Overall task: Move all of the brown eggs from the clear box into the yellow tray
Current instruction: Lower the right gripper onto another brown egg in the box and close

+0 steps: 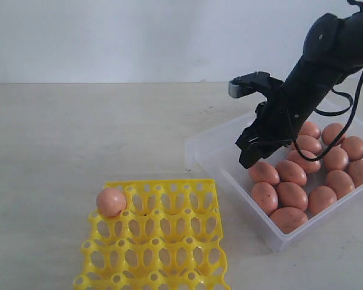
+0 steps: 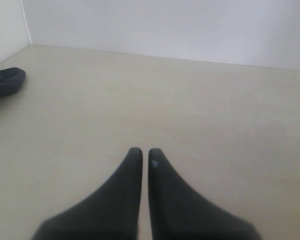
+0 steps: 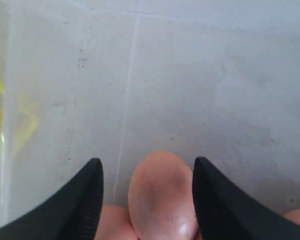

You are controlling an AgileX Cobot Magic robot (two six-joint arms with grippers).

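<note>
One egg is in the yellow tray; the other eggs lie in the clear box, the right tool open around one, not gripping.

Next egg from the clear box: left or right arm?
Right. The right pincer hangs open over the clear box, a brown egg between its fingers. The left pincer is shut over the table, no eggs in view.
</note>
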